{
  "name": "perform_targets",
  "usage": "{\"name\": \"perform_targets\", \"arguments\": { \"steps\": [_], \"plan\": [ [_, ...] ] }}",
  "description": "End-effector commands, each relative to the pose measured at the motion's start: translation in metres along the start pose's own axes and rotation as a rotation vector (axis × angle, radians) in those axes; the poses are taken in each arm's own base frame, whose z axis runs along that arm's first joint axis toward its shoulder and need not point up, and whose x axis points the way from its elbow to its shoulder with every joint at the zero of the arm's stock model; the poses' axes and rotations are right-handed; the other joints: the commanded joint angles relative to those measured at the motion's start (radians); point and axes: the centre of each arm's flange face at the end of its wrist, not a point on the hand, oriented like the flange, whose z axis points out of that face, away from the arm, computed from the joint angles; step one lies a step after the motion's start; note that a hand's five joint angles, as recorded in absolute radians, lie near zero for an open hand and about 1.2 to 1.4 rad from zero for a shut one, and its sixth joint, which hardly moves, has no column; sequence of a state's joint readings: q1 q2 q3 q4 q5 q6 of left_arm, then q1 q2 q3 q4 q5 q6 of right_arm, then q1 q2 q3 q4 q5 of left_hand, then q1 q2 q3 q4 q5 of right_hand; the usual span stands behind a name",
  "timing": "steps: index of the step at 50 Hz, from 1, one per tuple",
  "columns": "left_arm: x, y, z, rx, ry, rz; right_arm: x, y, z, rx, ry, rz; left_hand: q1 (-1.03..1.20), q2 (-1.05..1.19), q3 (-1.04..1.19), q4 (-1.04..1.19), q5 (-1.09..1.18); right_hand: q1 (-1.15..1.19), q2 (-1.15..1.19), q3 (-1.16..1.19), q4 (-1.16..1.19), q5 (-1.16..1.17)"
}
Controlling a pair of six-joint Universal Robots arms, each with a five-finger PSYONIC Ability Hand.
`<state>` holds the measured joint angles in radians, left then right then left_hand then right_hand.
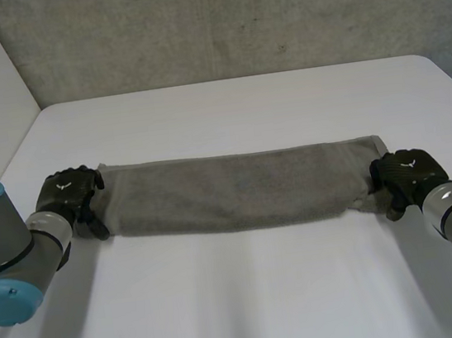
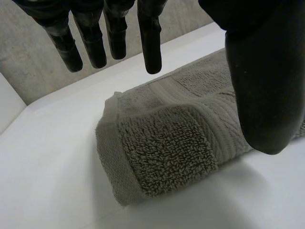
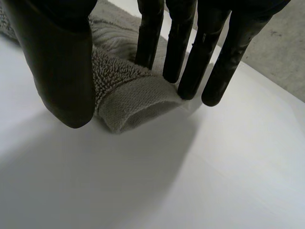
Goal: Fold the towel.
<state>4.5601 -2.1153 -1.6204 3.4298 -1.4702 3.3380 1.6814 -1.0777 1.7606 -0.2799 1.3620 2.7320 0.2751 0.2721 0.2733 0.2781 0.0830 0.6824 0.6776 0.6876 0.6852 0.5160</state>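
A grey-green towel (image 1: 237, 191) lies folded into a long strip across the white table (image 1: 251, 299). My left hand (image 1: 69, 194) is at the strip's left end. In the left wrist view its fingers (image 2: 152, 47) hang straight above the folded end (image 2: 167, 148) and its thumb hovers beside it, touching nothing, so the hand is open. My right hand (image 1: 406, 174) is at the strip's right end. In the right wrist view its fingers (image 3: 190, 62) press on the end's far side and the thumb (image 3: 66, 71) on its near side, with the towel's end (image 3: 128, 100) bunched between them.
A grey wall (image 1: 231, 18) stands behind the table's far edge. Bare white tabletop stretches in front of and behind the towel.
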Motion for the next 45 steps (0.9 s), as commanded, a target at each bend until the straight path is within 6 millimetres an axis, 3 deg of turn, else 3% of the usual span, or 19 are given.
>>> {"name": "perform_targets", "arguments": {
  "steps": [1,7,11,14,16,17,19,25,29,33,35,36,38,39,40,41,43,44,45],
  "plan": [
    [-0.002,0.002,0.001,0.003,-0.006,-0.001,-0.001,0.001,0.003,0.008,0.002,0.001,-0.012,-0.009,-0.01,-0.015,0.006,0.266,0.271,0.261,0.263,0.258],
    [-0.002,0.005,0.003,-0.004,-0.007,-0.002,0.007,-0.004,0.006,0.035,0.037,-0.007,-0.015,-0.012,-0.013,-0.018,0.003,0.713,0.718,0.708,0.711,0.705],
    [-0.002,0.006,0.003,-0.008,-0.006,-0.003,0.028,-0.005,0.007,0.031,0.085,-0.003,-0.018,-0.015,-0.016,-0.021,0.0,0.714,0.719,0.709,0.711,0.706],
    [-0.002,0.006,0.002,-0.008,-0.006,-0.003,0.058,-0.008,0.005,0.024,0.148,-0.007,-0.018,-0.015,-0.016,-0.021,0.0,0.714,0.719,0.709,0.711,0.706],
    [-0.002,0.006,0.002,-0.01,-0.01,-0.003,0.091,-0.008,0.001,-0.012,0.203,-0.047,-0.02,-0.017,-0.019,-0.024,-0.003,0.714,0.719,0.709,0.711,0.706],
    [-0.004,0.006,0.002,-0.009,-0.013,-0.004,0.091,-0.008,0.001,-0.012,0.203,-0.047,-0.023,-0.02,-0.022,-0.026,-0.006,0.714,0.719,0.709,0.711,0.706],
    [-0.004,0.006,0.002,-0.01,-0.014,-0.005,0.125,-0.006,-0.003,-0.057,0.228,-0.106,-0.023,-0.02,-0.022,-0.026,-0.006,0.714,0.719,0.709,0.711,0.706],
    [-0.007,0.003,0.001,-0.005,-0.023,-0.005,0.147,-0.019,-0.002,-0.071,0.226,-0.19,-0.029,-0.026,-0.028,-0.032,-0.012,0.714,0.719,0.709,0.711,0.706],
    [-0.009,0.0,-0.001,0.002,-0.029,-0.006,0.153,-0.047,-0.001,-0.038,0.258,-0.187,-0.029,-0.026,-0.028,-0.032,-0.012,0.714,0.719,0.709,0.711,0.706],
    [-0.011,-0.002,-0.002,0.009,-0.035,-0.007,0.131,-0.074,0.001,0.018,0.236,-0.193,-0.032,-0.029,-0.03,-0.035,-0.015,0.714,0.719,0.709,0.711,0.706],
    [-0.014,-0.004,-0.002,0.014,-0.042,-0.009,0.077,-0.112,0.002,0.119,0.163,-0.235,-0.032,-0.029,-0.03,-0.035,-0.015,0.714,0.719,0.709,0.711,0.706],
    [-0.014,-0.004,-0.002,0.014,-0.042,-0.009,0.077,-0.112,0.002,0.119,0.163,-0.235,-0.032,-0.029,-0.03,-0.035,-0.015,0.714,0.719,0.709,0.711,0.706],
    [-0.014,-0.005,-0.003,0.017,-0.042,-0.009,0.021,-0.147,-0.005,0.215,0.108,-0.283,-0.032,-0.029,-0.03,-0.035,-0.015,0.714,0.719,0.709,0.711,0.706],
    [-0.015,-0.006,-0.003,0.019,-0.046,-0.01,0.02,-0.147,-0.005,0.215,0.107,-0.283,-0.032,-0.029,-0.03,-0.035,-0.015,0.714,0.719,0.709,0.711,0.706],
    [-0.018,-0.007,-0.003,0.023,-0.052,-0.011,-0.008,-0.159,-0.01,0.253,0.075,-0.302,-0.032,-0.029,-0.03,-0.035,-0.015,0.714,0.719,0.709,0.711,0.706],
    [-0.018,-0.007,-0.003,0.023,-0.052,-0.011,-0.008,-0.159,-0.01,0.253,0.075,-0.302,-0.032,-0.029,-0.03,-0.035,-0.015,0.714,0.719,0.709,0.711,0.706],
    [-0.019,-0.011,-0.003,0.035,-0.053,-0.015,-0.072,-0.174,-0.019,0.324,-0.022,-0.335,-0.032,-0.029,-0.03,-0.035,-0.015,0.714,0.719,0.709,0.711,0.706],
    [-0.019,-0.012,-0.003,0.035,-0.053,-0.015,-0.072,-0.174,-0.019,0.324,-0.022,-0.336,-0.032,-0.029,-0.03,-0.035,-0.015,0.714,0.719,0.709,0.711,0.706],
    [-0.019,-0.014,-0.004,0.043,-0.05,-0.017,-0.107,-0.175,-0.025,0.353,-0.091,-0.356,-0.035,-0.032,-0.033,-0.038,-0.018,0.714,0.719,0.709,0.711,0.706]
  ]
}}
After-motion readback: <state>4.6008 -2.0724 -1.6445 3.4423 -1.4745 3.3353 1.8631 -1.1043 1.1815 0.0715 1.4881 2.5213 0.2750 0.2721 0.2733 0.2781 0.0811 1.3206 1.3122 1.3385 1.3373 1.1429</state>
